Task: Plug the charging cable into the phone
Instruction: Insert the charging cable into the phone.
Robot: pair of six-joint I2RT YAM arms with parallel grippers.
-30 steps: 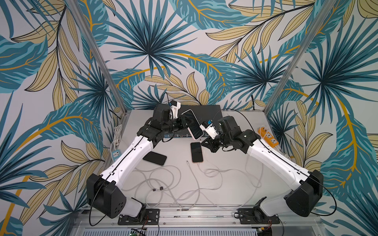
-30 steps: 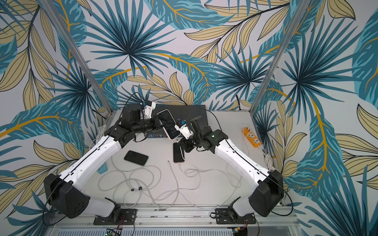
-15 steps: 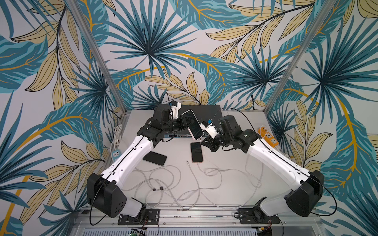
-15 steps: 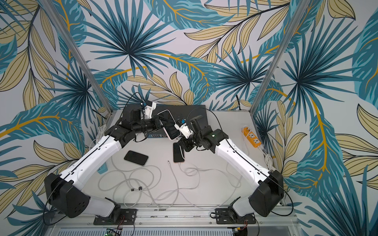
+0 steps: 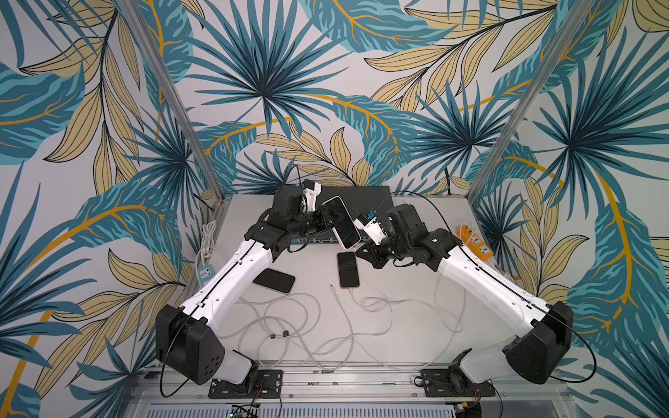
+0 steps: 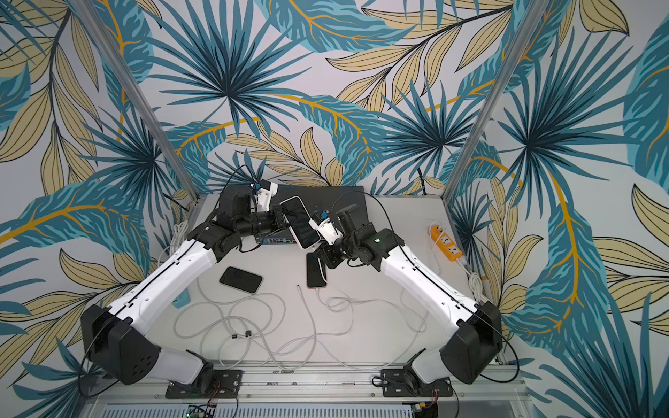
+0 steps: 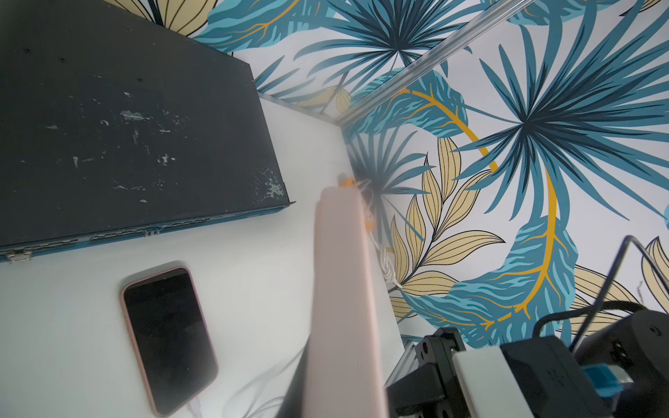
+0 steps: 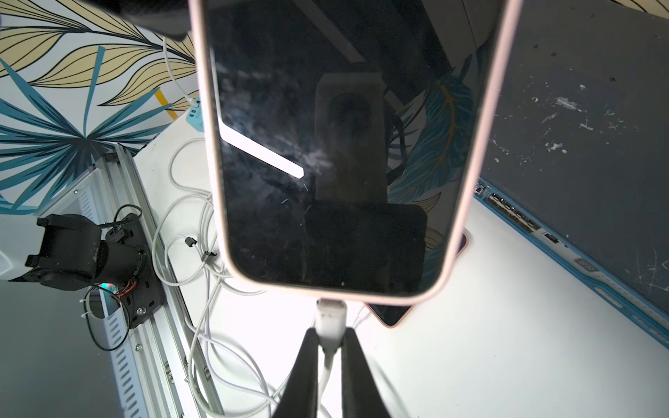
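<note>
Barely anything had moved over the last second: both arms kept their pose above the back of the desk (image 5: 311,266), and the right claw (image 8: 330,338) had at most crept a touch nearer the phone (image 8: 333,144). The left claw (image 5: 323,220) was pressed shut on the phone, holding it in the air, tilted, with its dark screen toward the right arm. The right claw pinched the white plug (image 8: 330,312), the cable (image 8: 325,372) trailing back between its fingers. The plug's tip met the phone's lower edge at the middle. Whether it was fully seated could not be told, but with so little motion the insertion looked at or close to its end, leaving only a final push or a release.

Below, the desk was white and cluttered. A second phone (image 5: 348,269) lay flat with a lead already in it, a third phone (image 5: 274,280) lay beside the left arm, and loose leads (image 5: 289,318) looped across the front. A scuffed black switch (image 7: 126,126) sat at the back, an orange strip (image 5: 474,240) at the right edge. The wall (image 5: 268,90) carried teal and yellow leaves.
</note>
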